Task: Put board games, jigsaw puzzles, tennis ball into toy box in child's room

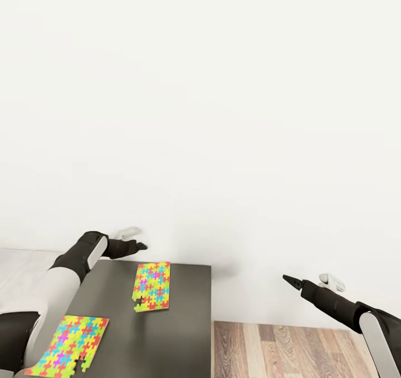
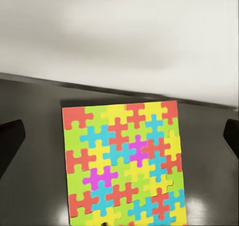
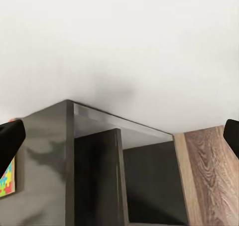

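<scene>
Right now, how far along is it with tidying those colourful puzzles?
Nothing looks finished yet. Both jigsaw puzzles lie flat on the dark grey table: one near the wall, one at the near edge. The left end effector hovers open above the far puzzle, touching nothing. The right end effector hangs over the wood floor, holding nothing. Picking up and boxing both puzzles is still left.

Bright even light, washed-out white wall [image 1: 223, 88], soft sheen on dark grey desk [image 2: 209, 196], faint shadows, sharp renders
</scene>
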{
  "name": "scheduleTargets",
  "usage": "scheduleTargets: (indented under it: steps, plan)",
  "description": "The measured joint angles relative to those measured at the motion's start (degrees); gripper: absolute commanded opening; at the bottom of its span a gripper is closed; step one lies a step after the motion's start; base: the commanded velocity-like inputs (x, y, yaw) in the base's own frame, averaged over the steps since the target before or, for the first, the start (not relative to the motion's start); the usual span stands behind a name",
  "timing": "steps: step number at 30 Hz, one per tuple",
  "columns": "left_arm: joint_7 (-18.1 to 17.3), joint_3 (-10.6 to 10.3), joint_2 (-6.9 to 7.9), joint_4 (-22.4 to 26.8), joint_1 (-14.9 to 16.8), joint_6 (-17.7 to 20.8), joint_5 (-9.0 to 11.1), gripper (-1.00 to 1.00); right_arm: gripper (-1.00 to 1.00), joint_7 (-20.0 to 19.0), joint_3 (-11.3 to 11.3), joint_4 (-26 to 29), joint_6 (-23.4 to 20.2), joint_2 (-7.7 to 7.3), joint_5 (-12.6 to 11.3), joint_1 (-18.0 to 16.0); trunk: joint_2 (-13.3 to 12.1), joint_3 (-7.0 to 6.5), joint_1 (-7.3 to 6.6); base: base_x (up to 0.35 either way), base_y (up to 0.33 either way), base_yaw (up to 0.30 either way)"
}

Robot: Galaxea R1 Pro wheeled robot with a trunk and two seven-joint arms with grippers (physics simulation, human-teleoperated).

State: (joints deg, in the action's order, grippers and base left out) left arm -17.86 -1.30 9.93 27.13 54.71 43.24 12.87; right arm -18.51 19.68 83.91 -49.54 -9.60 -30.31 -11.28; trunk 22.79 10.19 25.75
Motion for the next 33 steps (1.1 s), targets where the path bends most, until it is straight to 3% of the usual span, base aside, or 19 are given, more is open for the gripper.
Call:
scheduleTargets:
  steps: [7,16,33]
  plan:
    - [-2.96,-0.08,0.71,-0.02,0.0,-0.22,-0.12,1.0,1.0,-0.01,0.0,0.0,0.06,0.01,0.0,0.0,0.0,0.66,0.0,0.0,0.0,0.0]
    - [-3.23,-0.3,0.68,-0.03,0.0,-3.0,-0.17,1.0,1.0,-0.01,0.0,0.0,0.09,0.01,0.0,0.0,0.0,1.51,0.0,0.0,0.0,0.0]
    - [-3.19,-0.35,0.57,-0.03,-0.01,-3.39,-0.18,1.0,1.0,-0.01,0.0,0.0,0.09,0.01,0.0,0.0,0.01,3.12,0.0,0.0,0.0,0.0]
